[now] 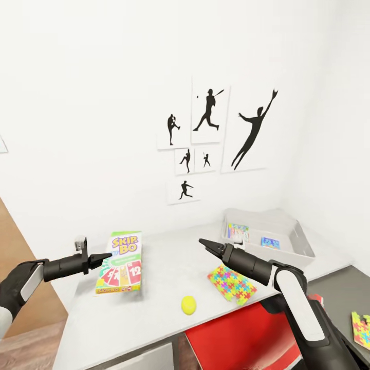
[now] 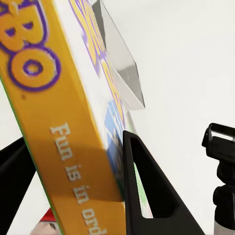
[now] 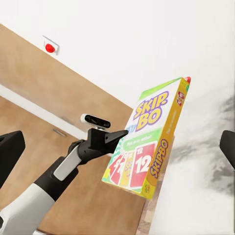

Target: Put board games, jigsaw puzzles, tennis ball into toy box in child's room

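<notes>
My left gripper (image 1: 101, 259) is shut on the edge of a board game (image 1: 121, 262), a green and yellow Skip-Bo box held tilted over the left part of the table (image 1: 169, 257). In the left wrist view the box (image 2: 63, 122) sits between the two fingers (image 2: 147, 196). My right gripper (image 1: 205, 244) hovers open over the table's middle, with nothing in it. A jigsaw puzzle (image 1: 232, 284) lies flat under that arm. The tennis ball (image 1: 188, 305) rests near the front edge. The toy box (image 1: 300, 239) stands at the back right with two small flat toys (image 1: 238, 232) inside.
A second bright puzzle panel (image 1: 361, 329) lies on the lower dark section at the far right. A red object (image 1: 241, 339) sits under the table's front edge. White walls with silhouette posters (image 1: 208, 115) close the back and right. Wood panelling (image 1: 15, 241) is at the left.
</notes>
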Available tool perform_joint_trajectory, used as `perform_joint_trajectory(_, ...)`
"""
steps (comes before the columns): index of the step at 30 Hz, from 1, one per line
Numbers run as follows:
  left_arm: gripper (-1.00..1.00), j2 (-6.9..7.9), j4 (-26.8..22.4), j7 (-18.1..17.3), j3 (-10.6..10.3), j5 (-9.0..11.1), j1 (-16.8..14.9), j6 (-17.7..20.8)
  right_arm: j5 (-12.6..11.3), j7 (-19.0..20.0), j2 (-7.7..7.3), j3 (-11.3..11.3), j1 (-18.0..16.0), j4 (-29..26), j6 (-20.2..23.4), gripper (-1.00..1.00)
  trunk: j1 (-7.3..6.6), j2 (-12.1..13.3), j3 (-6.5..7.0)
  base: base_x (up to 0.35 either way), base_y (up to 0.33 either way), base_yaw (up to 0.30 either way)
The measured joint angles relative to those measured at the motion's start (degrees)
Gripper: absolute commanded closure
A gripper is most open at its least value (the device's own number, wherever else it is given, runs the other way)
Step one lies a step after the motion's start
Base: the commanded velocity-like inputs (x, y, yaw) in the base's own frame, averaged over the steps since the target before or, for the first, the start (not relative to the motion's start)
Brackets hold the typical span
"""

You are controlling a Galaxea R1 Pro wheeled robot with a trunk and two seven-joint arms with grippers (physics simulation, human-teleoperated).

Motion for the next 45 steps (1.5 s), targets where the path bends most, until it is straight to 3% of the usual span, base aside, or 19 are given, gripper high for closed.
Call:
perform_joint_trajectory(3, 1.0, -0.02, 0.0, 0.0, 0.0, 0.0, 0.0, 0.0, 0.0, 0.0, 0.0, 0.0, 0.0, 0.0, 0.0, -1.0, -0.66, 1.2, 0.75, -0.008, 0.0, -0.179)
perform_joint_trajectory(18, 1.0, -0.09, 0.0, 0.0, 0.0, 0.1, 0.0, 0.0, 0.1, 0.0, -0.05, 0.0, 0.0, 0.0, 0.0, -1.0, -0.67, 1.2, 1.77, -0.001, 0.0, -0.169)
perform_joint_trajectory(32, 1.0, 0.0, 0.0, 0.0, 0.0, 0.1, 0.0, -0.4, 0.0, -0.3, 0.0, 0.0, 0.0, 0.0, 0.0, -1.0, -0.67, 1.2, 2.04, 0.0, -0.002, -0.04)
perform_joint_trajectory(45, 1.0, -0.01, 0.0, 0.0, 0.0, 0.0, 0.0, -0.6, 0.0, -0.3, 0.01, 0.0, 0.0, 0.0, -0.2, -1.0, -0.66, 1.2, 2.51, 0.0, -0.255, -0.014)
